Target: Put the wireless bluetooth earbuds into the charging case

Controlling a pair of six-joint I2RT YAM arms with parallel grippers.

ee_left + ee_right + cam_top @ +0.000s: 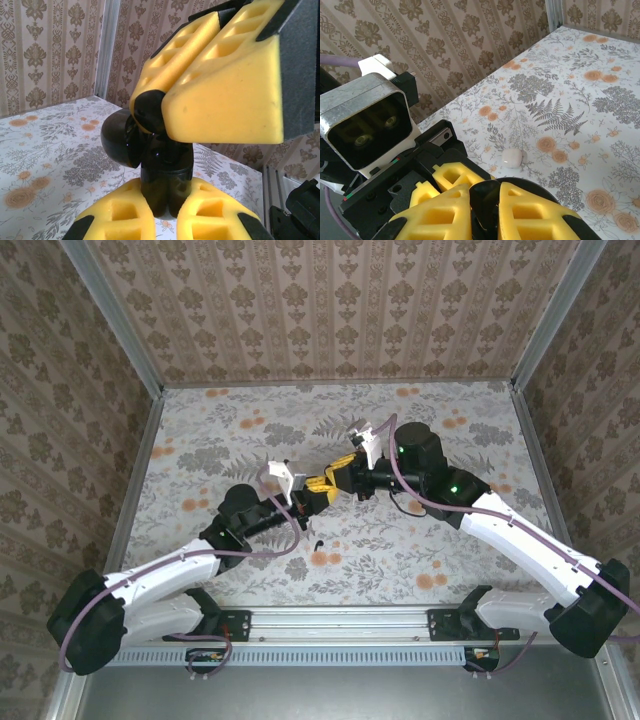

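In the top view the left arm reaches from 8 o'clock toward the middle of the table [200,440]. The left gripper [161,212] has its yellow fingers pressed in on the lower body of the black charging case [165,167]. In the left wrist view the case stands with its long axis running from 6 to 12 o'clock out of those fingers. Its rounded lid [117,137] is swung open toward 9 o'clock, so the mouth faces up and slightly right. At that mouth sits the earbud [149,107], a small black lump pinched between the tips of the right gripper [152,114], whose fingers come down from 1 o'clock, nearly closed on it. The earbud lies at 12 o'clock from the case body, touching it or just above the opening; I cannot tell whether it has dropped into its pocket. The coming move looks to me like a short push along the case's own axis, toward 6 o'clock in that view, so the right fingers need to stay in line with the mouth. A second earbud [317,543], a tiny black hook, lies on the table at 6 o'clock from where the grippers meet. It is apart from both grippers and nearer the left arm than the right.
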